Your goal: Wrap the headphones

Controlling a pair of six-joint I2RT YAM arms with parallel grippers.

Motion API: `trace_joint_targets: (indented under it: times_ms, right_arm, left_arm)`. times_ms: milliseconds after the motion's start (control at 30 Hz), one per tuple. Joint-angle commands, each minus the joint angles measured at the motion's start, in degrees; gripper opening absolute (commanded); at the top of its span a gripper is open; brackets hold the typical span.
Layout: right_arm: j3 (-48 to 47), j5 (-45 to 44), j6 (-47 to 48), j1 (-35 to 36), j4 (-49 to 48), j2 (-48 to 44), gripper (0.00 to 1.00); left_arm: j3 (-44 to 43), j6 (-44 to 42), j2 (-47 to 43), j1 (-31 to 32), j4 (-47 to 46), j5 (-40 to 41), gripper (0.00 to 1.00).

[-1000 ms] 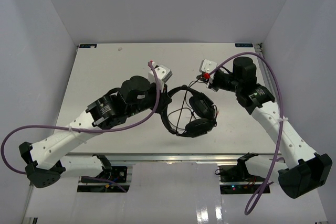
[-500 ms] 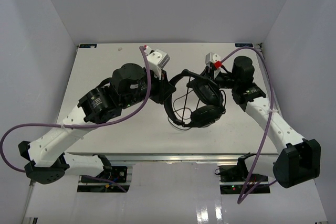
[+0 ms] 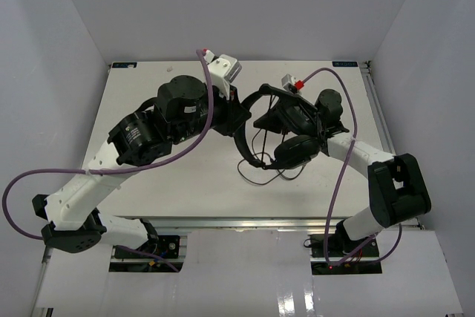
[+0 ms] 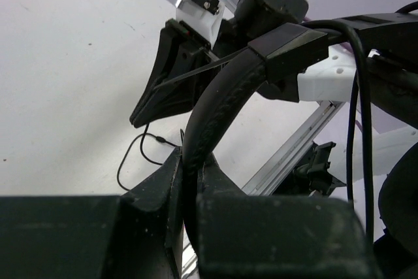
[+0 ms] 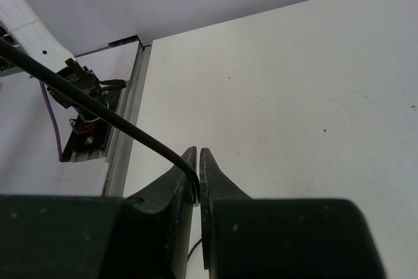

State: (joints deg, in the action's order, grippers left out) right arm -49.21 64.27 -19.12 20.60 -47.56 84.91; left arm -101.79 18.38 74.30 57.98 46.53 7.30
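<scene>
White worktop (image 3: 141, 94) lies under the headphones (image 3: 295, 150), held above its middle by 2 tools: left tool (image 4: 191, 171) clenched on the headband (image 4: 222, 102), right tool (image 5: 198, 161) pinching the thin cable (image 5: 98, 112).

Lab: white-walled booth (image 3: 245, 5), robot table (image 3: 141, 87).

High downward view plus two close wrist views, table (image 3: 141, 87) in common.
</scene>
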Motion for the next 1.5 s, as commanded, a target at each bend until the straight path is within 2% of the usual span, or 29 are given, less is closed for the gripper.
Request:
trace_joint_targets:
  times_ms: [0,233,500,767,967,1133,1200,1367,1467]
  right_arm:
    - [2.2,1.8,-8.6,0.8,-13.1,2.9,0.12]
    - [6.2,1.8,-4.7,5.1,-11.6,3.7,0.14]
    - [8.2,1.5,3.9,9.6,-2.0,2.6,0.15]
    - [12.0,3.5,17.8,10.6,12.2,-1.1,0.14]
    - [10.7,2.7,32.5,10.6,30.9,-7.4,0.08]
    - [8.4,0.7,45.9,10.5,47.1,-12.4,0.08]
    - [6.7,-1.6,50.4,10.6,55.9,-14.5,0.08]
    - [2.1,-7.9,63.8,10.6,71.2,-21.3,0.08]
    - [-4.1,-12.1,71.6,10.5,84.2,-23.9,0.08]
  left_arm:
    - [-5.7,0.4,-1.2,0.4,-4.0,2.9,0.0]
    - [-7.7,-1.3,-1.8,0.4,-5.9,11.2,0.0]
    - [-13.3,-3.8,-0.8,0.4,-7.3,17.8,0.0]
    - [-11.1,-8.5,-3.6,0.4,-13.2,33.3,0.0]
    - [-10.0,-12.5,-5.1,0.4,-15.5,41.3,0.0]
    - [-7.5,-19.8,-6.1,0.4,-22.1,48.9,0.0]
    - [-5.8,-23.7,-6.6,0.4,-25.5,50.9,0.0]
    - [-2.7,-31.2,-6.7,0.4,-33.1,54.9,0.0]
    - [-0.9,-36.1,-6.5,0.2,-37.4,56.4,0.0]
